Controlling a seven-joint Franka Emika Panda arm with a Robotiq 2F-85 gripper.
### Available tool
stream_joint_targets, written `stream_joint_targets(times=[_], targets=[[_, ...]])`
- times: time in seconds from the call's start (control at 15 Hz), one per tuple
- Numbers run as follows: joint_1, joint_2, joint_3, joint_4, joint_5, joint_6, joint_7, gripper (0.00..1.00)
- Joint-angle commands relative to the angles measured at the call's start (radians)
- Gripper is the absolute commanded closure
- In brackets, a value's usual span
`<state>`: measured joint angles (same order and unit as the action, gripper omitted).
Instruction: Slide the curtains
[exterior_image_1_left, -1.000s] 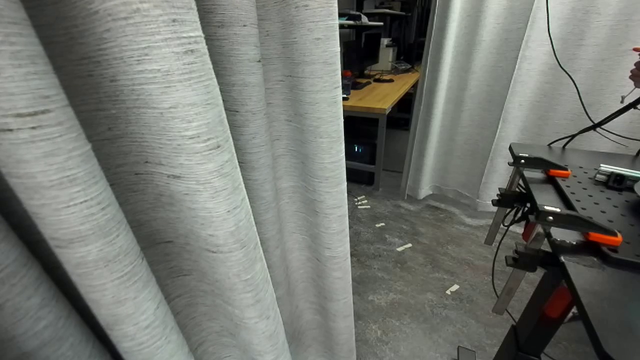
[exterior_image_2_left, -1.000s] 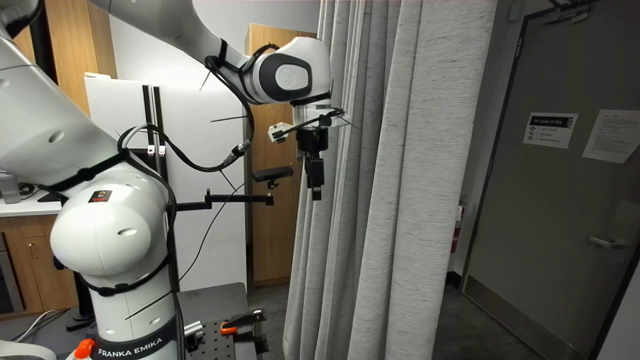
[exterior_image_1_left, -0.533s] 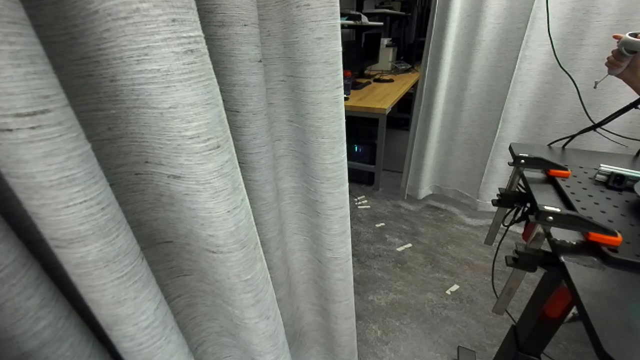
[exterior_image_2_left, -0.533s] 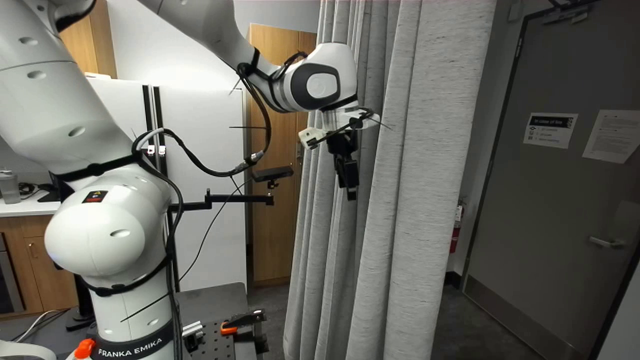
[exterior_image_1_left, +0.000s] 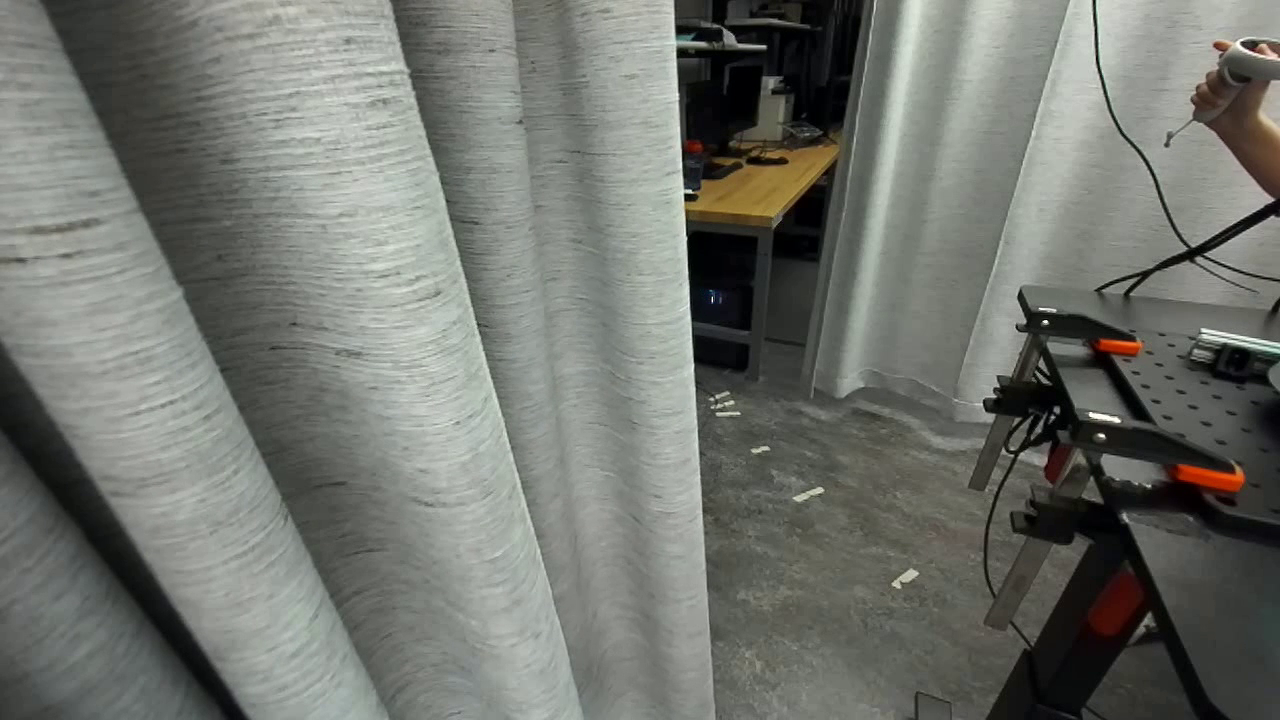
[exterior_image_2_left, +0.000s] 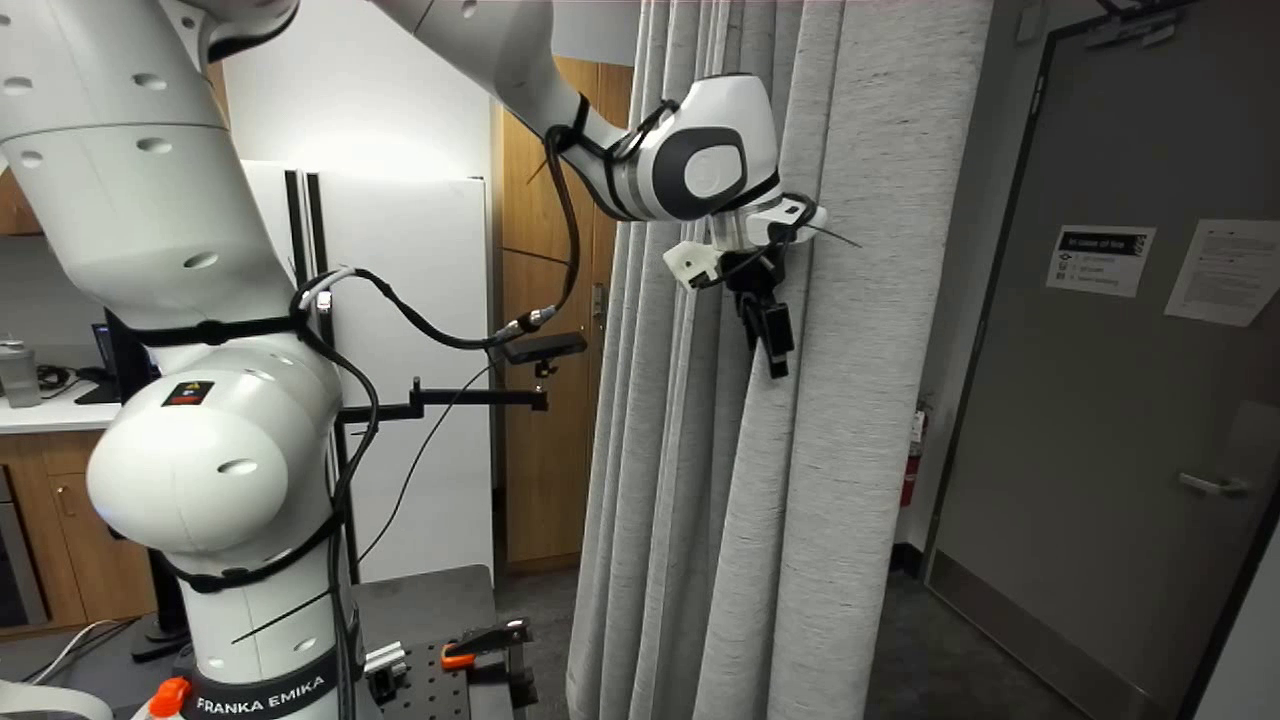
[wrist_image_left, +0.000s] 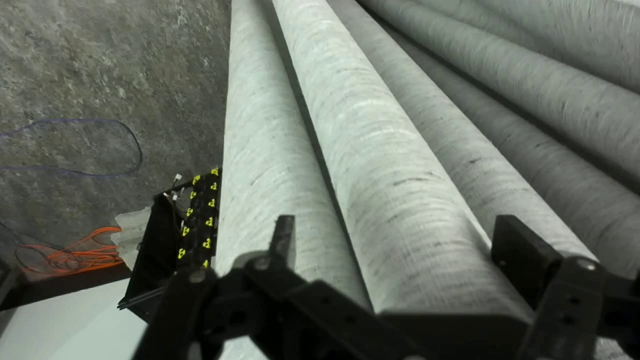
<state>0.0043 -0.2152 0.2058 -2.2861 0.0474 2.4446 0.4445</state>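
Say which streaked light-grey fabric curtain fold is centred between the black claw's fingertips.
In the wrist view, the second fold from left; the open claw has fingertips overlapping the first and third.

Arm (exterior_image_2_left: 170, 440) raised and bent, gripper (wrist_image_left: 394, 232) angled down.
Forearm (exterior_image_2_left: 510, 70) slopes down to the wrist (exterior_image_2_left: 712, 160); gripper tilted off vertical. Wrist view: fingers (wrist_image_left: 525, 260) spread well apart, nearer linkages (wrist_image_left: 345, 320) blurred, so their angle is uncertain.

A lab: robot arm (exterior_image_2_left: 195, 450), perforated plate (exterior_image_1_left: 1215, 400), 2 clamps (exterior_image_1_left: 1150, 443), desk (exterior_image_1_left: 765, 190) (dim monitor (exterior_image_1_left: 743, 100), probably).
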Motion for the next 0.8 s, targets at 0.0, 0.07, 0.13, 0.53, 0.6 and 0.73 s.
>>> stream_joint_targets(times=[0.0, 0.07, 0.13, 0.53, 0.6, 0.73], targets=[[-0.002, 0.093, -0.033, 0.112, -0.039, 0.027, 0.018, 0.00], [-0.001, 0.106, -0.043, 0.132, -0.042, 0.024, 0.014, 0.00], [0.004, 0.116, -0.054, 0.148, -0.037, 0.013, 0.001, 0.00], [0.013, 0.064, -0.110, 0.065, -0.005, -0.020, -0.181, 0.00], [0.008, 0.063, -0.119, 0.054, -0.014, -0.016, -0.202, 0.00], [-0.001, 0.078, -0.139, 0.056, -0.025, -0.015, -0.230, 0.00]])
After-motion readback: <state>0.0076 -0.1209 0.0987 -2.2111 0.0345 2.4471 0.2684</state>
